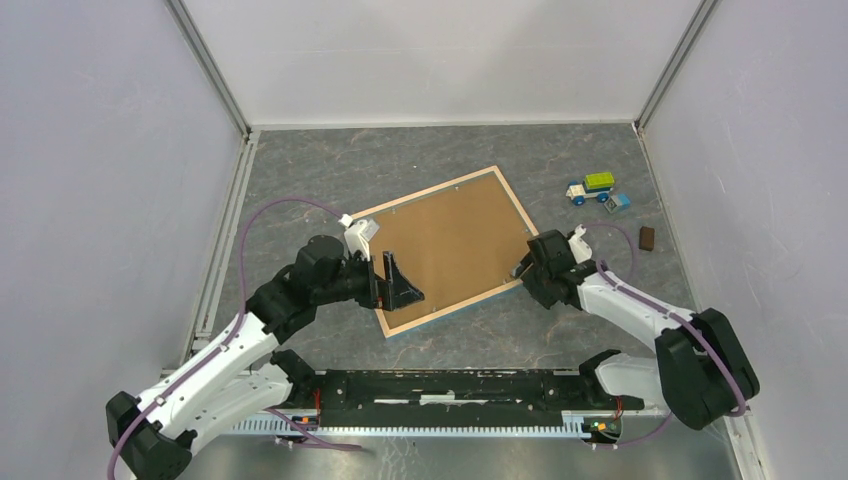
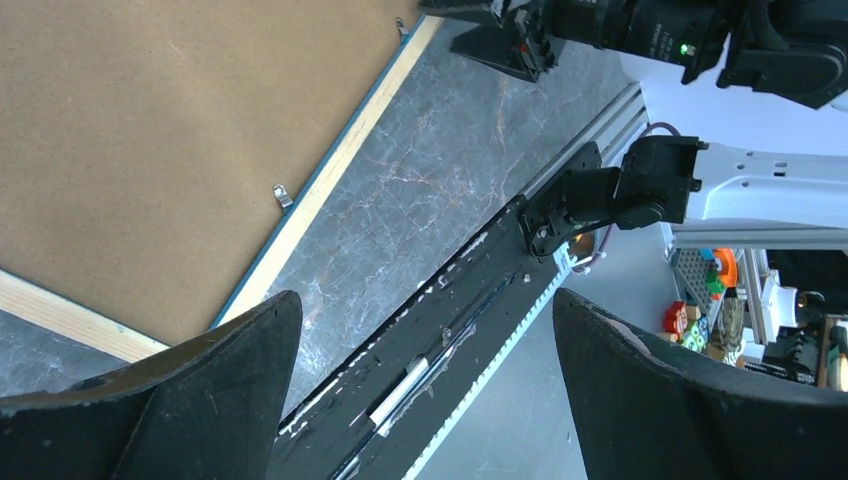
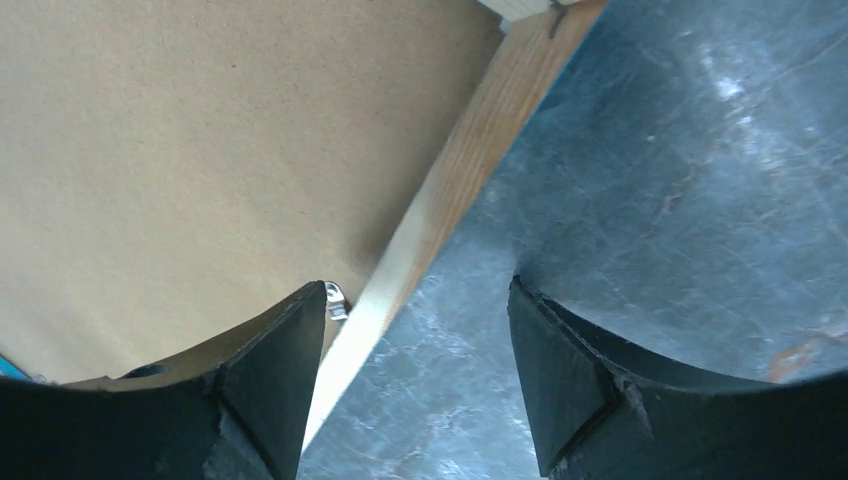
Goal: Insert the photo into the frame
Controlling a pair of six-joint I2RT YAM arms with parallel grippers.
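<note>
The frame [image 1: 425, 193] lies face down mid-counter [image 1: 420, 150], wood rim up, with 1 brown backing board [image 1: 455, 240] filling it. It sits turned like a diamond, its long sides running from left toward far right. The left fingers [image 1: 402, 285] hang wide apart over its near corner, gripping nothing. The right fingers [image 1: 524, 268] stand apart, empty, astride the rim at its right corner.
</note>
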